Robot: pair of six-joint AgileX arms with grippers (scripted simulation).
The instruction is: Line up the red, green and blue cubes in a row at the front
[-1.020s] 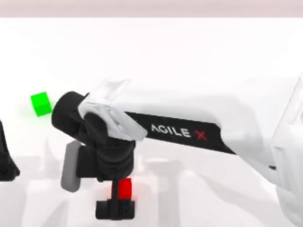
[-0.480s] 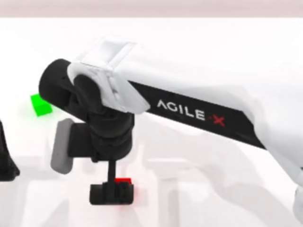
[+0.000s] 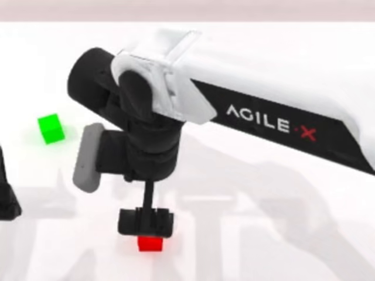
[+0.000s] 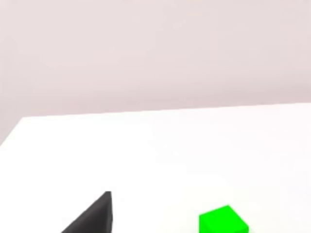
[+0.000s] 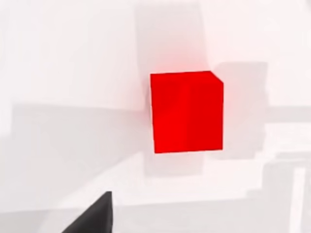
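Red cube (image 5: 186, 111): bright, matte, flat on table (image 3: 263, 234).

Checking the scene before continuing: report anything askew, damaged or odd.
Nothing looks damaged. The red cube sits flat at the front below the right gripper; the green cube sits at the left. No blue cube is in view.

Red cube (image 3: 150, 243) on table (image 3: 263, 234) front, green cube (image 3: 50, 128) far left, behind.
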